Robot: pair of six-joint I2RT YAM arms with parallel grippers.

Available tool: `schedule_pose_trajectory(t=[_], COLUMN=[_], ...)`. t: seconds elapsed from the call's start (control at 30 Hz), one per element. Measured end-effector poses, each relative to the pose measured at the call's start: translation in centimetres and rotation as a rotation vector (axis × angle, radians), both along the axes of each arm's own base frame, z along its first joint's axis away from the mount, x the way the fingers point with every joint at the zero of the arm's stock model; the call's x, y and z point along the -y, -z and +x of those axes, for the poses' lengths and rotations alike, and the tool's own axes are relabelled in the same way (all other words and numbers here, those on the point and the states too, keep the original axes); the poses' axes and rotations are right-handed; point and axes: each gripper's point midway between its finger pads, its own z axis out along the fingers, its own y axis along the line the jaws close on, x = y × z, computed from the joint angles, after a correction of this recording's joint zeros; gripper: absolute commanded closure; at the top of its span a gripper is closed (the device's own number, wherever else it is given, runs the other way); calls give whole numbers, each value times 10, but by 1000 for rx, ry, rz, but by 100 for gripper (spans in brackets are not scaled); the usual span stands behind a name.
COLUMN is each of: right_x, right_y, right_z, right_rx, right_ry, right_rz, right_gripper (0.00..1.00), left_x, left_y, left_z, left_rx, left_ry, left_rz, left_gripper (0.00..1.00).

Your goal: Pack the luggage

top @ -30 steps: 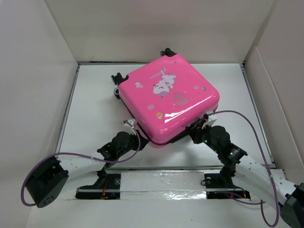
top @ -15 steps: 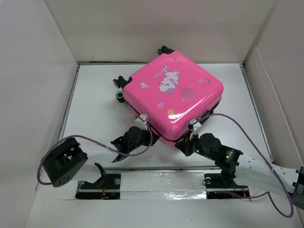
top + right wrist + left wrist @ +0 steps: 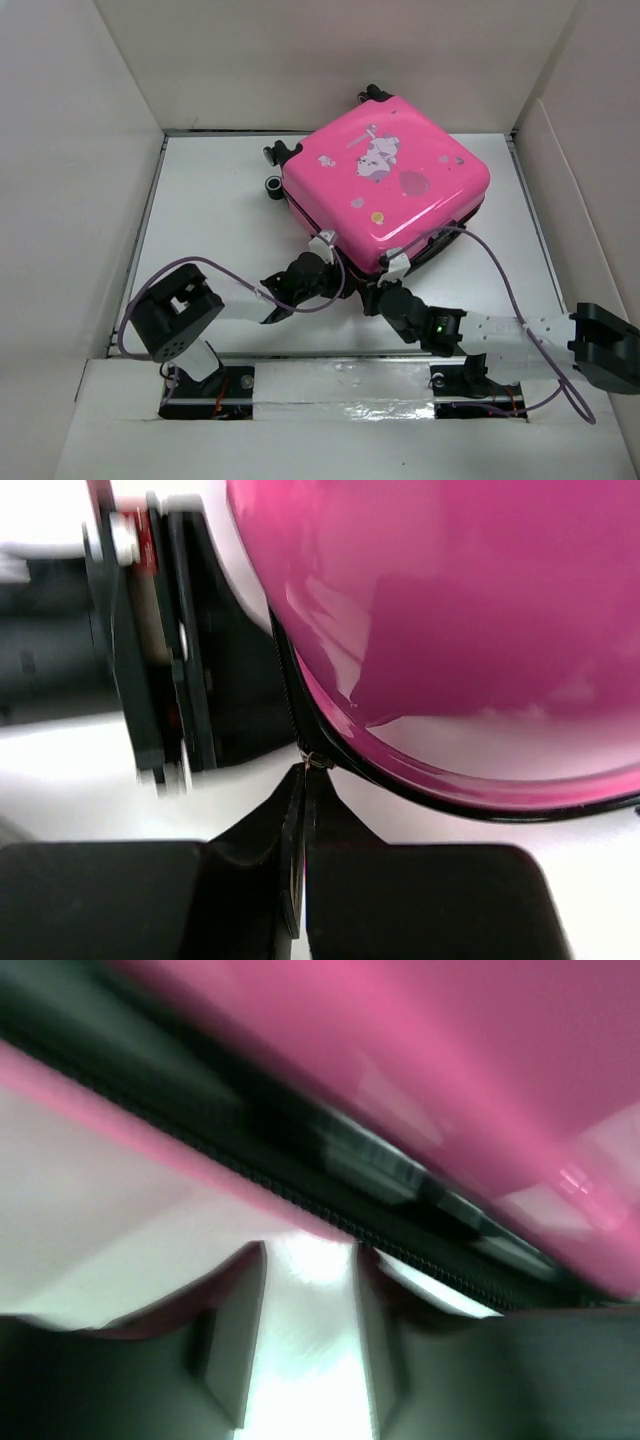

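Pink luggage (image 3: 385, 185) lies lid-down, contents hidden; left gripper (image 3: 310, 1260) gapes, right gripper (image 3: 300, 785) seemingly pinches its zipper pull (image 3: 314, 760).

Top cam sat high up behind the arm bases and looked down and forward, far enough back to get the whole tabletop (image 3: 200, 230), the white walls and all of the luggage (image 3: 385, 190). The left wrist cam was jammed right against the case, blurry, peering out between the left fingers (image 3: 235, 1340) at the zipper (image 3: 300, 1205) with pink shell filling the frame above it. The right wrist cam was just as close, looking past the right fingers (image 3: 250, 865) at a rounded pink corner, with a chunk of the left arm (image 3: 60, 670) on its left side. All three caught that same near zipper edge.
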Motion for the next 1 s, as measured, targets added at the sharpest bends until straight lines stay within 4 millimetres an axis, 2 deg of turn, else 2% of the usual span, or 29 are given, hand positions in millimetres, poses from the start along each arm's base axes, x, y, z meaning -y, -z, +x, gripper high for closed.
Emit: schedule_pose_trajectory(t=[0.1,0.2,0.27,0.43,0.5,0.6,0.7,0.77,0.9,1.0], right_x=[-3,-1,1,6,7,8,8,8,7,6], right_y=[-1,-5,-8,-10,-10,-10,-10,-9,-9,-9], right_z=[4,2,1,-7,-10,-12,-14,-14,-15,-16], right_rx=[14,18,15,9,6,4,3,3,2,-1], right_ry=[50,64,67,42,32,21,12,7,0,-7], right_rz=[63,130,162,186,188,191,189,184,182,181], right_gripper=[100,100,100,100,100,100,100,100,100,100], left_x=[0,-15,-43,-128,-151,-176,-187,-184,-176,-173], left_y=[3,-12,-34,-106,-124,-145,-162,-168,-164,-153], left_z=[-6,2,20,74,89,118,155,181,227,258], left_rx=[-7,22,63,201,219,213,195,180,135,98], left_ry=[30,-11,-104,-425,-517,-633,-714,-743,-770,-788], left_rz=[13,-14,-65,-212,-238,-254,-255,-246,-205,-164], left_gripper=[36,34,28,15,9,7,6,6,6,6])
